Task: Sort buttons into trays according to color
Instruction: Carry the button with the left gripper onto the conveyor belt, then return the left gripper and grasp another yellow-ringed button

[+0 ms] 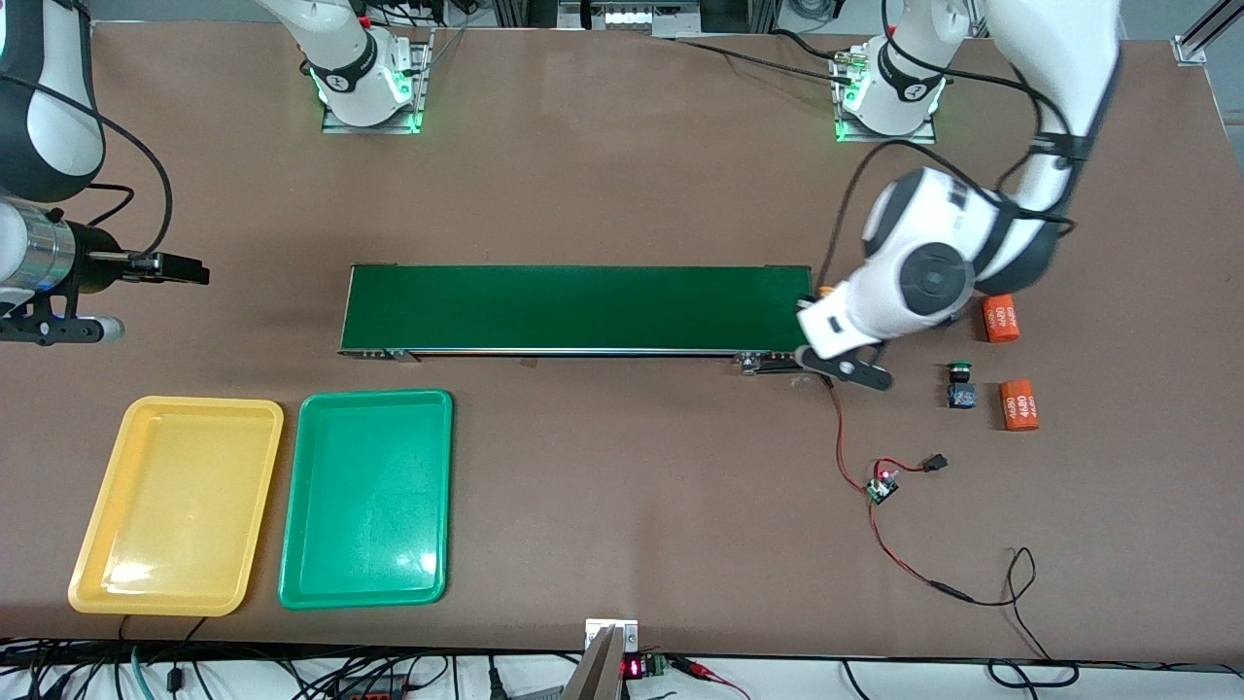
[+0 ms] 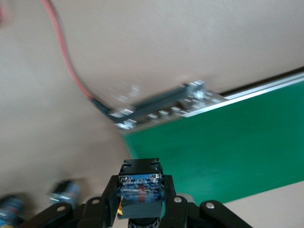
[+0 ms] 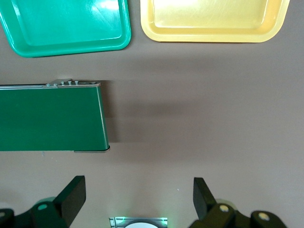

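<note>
My left gripper is shut on a button with a black-and-blue body; a sliver of yellow shows at its cap. In the front view the left gripper hangs over the conveyor belt's end toward the left arm. A green-capped button lies on the table nearer the front camera than that hand. The yellow tray and green tray sit side by side toward the right arm's end. My right gripper waits open and holds nothing, with the green tray and yellow tray in its view.
Two orange cylinders lie beside the green-capped button. A red wire with a small circuit board trails from the belt's end toward the front edge. The belt spans the table's middle.
</note>
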Motion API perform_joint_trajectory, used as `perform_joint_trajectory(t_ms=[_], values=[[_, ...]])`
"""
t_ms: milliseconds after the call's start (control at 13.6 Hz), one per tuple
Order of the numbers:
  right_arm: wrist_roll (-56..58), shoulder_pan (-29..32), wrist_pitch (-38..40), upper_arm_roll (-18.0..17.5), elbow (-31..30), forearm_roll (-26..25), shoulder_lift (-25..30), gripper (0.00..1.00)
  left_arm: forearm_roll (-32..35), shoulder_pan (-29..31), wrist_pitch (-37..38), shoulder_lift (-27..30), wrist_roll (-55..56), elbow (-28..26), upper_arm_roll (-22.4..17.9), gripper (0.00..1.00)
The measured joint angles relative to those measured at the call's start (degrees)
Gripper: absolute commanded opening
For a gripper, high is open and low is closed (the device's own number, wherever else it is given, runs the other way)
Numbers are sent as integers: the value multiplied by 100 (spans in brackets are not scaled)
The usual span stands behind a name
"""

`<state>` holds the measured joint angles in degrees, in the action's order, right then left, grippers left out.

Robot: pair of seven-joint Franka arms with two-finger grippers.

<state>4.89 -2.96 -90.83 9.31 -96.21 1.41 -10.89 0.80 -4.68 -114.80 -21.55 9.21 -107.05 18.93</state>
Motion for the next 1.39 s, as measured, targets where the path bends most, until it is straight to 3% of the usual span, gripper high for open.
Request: perform_joint_trajectory(t_ms=[220,367,440,514,880,1100,1394], values=[[0,0,0,0,0,0,0,100,0,-20,-519,-6,885,-362,334,22],[0,0,1,0,0,0,-1,100,0,-20,-1131,-16,1004,-763,380,33],[0,0,1,0,0,0,-1,100,0,-15,-1306,-23,1016,-881,380,76],[0,0,1,0,0,0,-2,100,0,-8,-1387,-26,1020,-914,379,100],[0,1,5,0,0,0,-3,100,0,74,-1380,234,1031,-709,361,100],[0,1,70,0,0,0,-3,100,1,228,-736,687,1039,-665,170,100],[0,0,117,0,0,0,-4,100,22,664,239,784,1013,-756,-208,100]])
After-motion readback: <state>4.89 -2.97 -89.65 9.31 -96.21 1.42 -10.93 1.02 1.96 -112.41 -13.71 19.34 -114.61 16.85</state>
